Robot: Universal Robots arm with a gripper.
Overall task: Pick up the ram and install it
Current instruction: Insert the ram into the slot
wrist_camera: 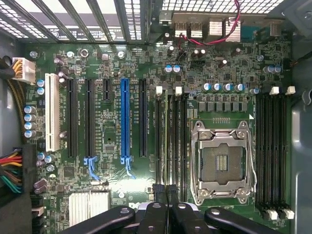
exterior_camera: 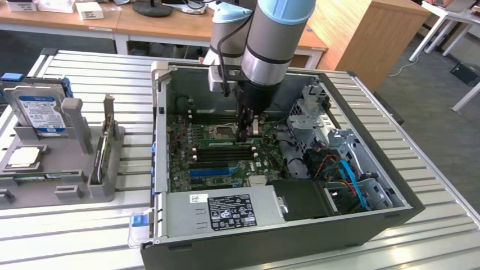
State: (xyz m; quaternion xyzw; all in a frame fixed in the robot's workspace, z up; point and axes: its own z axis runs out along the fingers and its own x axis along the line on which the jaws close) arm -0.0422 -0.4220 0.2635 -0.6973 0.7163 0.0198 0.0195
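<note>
Though thin, green ram [exterior_camera: 222, 143] (long).

You work in a lab: an open PC case [exterior_camera: 262, 256] on a slatted table [exterior_camera: 75, 239], wooden desks [exterior_camera: 150, 25] upper left.

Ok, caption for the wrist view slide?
Shut gripper low over the memory slots beside the CPU socket on the motherboard.

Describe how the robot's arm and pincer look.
The arm is a thick silver-grey metal tube with a pale blue cap at its joint and a thin black ring around it. A pale grey box sits at the wrist. The pincer is black: slim fingers on glossy linkage bars with round silver pivot bolts.
</note>
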